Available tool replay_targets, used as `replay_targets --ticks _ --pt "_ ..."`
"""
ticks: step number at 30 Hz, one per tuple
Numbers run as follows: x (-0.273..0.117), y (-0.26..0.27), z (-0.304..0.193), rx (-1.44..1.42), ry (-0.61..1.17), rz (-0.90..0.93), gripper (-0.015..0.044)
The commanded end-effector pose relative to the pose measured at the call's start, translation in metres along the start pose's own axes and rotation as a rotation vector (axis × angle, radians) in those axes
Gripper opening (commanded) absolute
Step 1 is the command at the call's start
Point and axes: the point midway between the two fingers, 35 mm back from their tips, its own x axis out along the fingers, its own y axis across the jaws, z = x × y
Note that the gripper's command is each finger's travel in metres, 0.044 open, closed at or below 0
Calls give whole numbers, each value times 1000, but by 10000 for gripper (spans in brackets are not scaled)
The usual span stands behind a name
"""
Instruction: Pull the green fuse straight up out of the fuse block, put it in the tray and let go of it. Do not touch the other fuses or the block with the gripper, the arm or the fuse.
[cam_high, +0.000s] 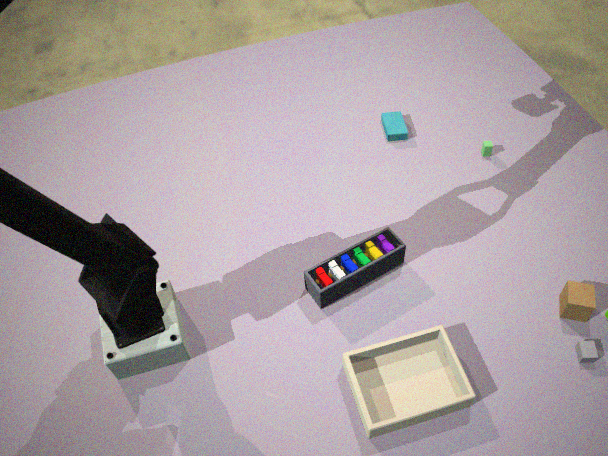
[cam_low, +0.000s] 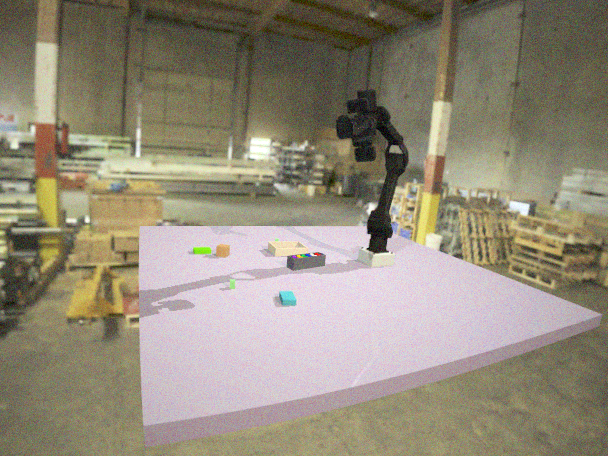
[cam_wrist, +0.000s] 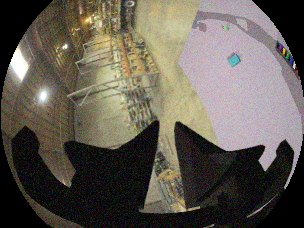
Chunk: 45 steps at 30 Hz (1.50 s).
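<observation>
Going by top view. Far left: black arm (cam_high: 122, 280) (cam_low: 389, 187) on pale base (cam_high: 175, 345) (cam_low: 368, 258). Gripper (cam_low: 362, 126) (cam_wrist: 167, 125) high over table (cam_high: 250, 150) (cam_low: 350, 325) (cam_wrist: 250, 90), fingers a little bit apart, nothing in between. Next: dark fuse block (cam_high: 365, 278) (cam_low: 307, 263) (cam_wrist: 278, 43). Green fuse (cam_high: 362, 256) (cam_low: 303, 256) (cam_wrist: 287, 55) sits in it, between blue fuse (cam_high: 349, 263) and yellow fuse (cam_high: 374, 250). Then tray (cam_high: 420, 417) (cam_low: 287, 251), near block, no fuse inside. Farther right: little light-green piece (cam_high: 487, 149) (cam_low: 232, 284) (cam_wrist: 225, 28), then orange block (cam_high: 577, 301) (cam_low: 223, 250).

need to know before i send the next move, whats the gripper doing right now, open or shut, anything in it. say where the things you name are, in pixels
Gripper (cam_low: 362, 125) (cam_wrist: 167, 125): open slightly, a narrow gap between the fingertips, holding nothing.
</observation>
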Motion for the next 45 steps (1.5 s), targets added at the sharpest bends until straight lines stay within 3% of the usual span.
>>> replay_targets --ticks 1,12,23,45 --pt "29 -38 45 18 -115 -144 74" --pt "60 -180 162 148 -368 -633 74" --pt "4 -323 231 317 -464 -1125 74" --pt "14 -337 232 320 -463 -1132 74"
